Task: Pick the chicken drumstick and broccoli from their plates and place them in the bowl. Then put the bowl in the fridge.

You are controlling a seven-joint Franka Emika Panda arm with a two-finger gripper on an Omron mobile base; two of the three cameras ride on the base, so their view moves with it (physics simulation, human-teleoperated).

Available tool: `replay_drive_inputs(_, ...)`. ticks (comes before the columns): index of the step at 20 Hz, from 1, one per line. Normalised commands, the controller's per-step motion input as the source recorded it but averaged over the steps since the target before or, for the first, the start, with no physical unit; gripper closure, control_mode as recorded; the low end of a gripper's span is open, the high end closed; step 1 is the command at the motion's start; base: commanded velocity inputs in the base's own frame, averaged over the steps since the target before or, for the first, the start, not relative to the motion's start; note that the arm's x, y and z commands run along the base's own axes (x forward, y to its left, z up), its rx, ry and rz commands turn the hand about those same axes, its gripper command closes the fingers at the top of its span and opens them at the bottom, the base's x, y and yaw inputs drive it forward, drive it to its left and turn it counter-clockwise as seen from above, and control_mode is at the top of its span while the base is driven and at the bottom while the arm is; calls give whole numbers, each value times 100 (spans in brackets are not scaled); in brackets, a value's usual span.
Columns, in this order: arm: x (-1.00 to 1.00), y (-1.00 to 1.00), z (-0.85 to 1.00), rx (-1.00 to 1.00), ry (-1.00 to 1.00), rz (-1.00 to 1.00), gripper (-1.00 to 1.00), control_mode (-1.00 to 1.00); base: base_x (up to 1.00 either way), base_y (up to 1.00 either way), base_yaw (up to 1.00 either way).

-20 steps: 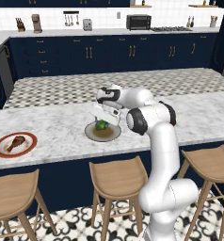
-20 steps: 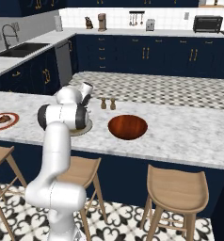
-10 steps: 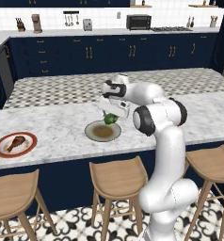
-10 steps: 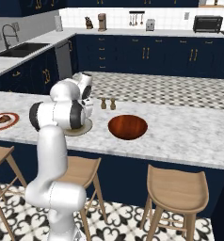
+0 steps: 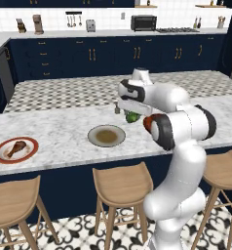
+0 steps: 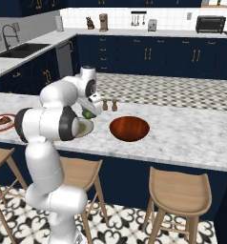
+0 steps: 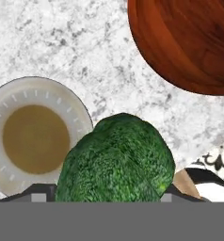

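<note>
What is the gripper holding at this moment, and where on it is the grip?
The gripper holds the broccoli by its sides, lifted off the grey plate, above the counter.

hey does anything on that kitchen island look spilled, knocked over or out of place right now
Nothing stands out. The broccoli is off its grey plate because the gripper holds it above the counter. The drumstick lies on its red-rimmed plate, and the bowl sits upright.

The arm (image 5: 181, 117) hangs bent over, its jaws clamped wide.
</note>
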Motion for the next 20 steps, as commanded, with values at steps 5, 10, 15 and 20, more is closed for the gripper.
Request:
replay_drive_inputs(5,-61,-92,19,-4,-11,20,100,-100,0,0,0)
replay_drive_inputs(10,-14,-93,1,-1,-1,26,100,-100,0,0,0)
replay_drive_inputs(15,45,-63,-1,-6,7,16,100,-100,0,0,0)
replay_drive_inputs(20,61,-62,-21,-3,2,2,100,-100,0,0,0)
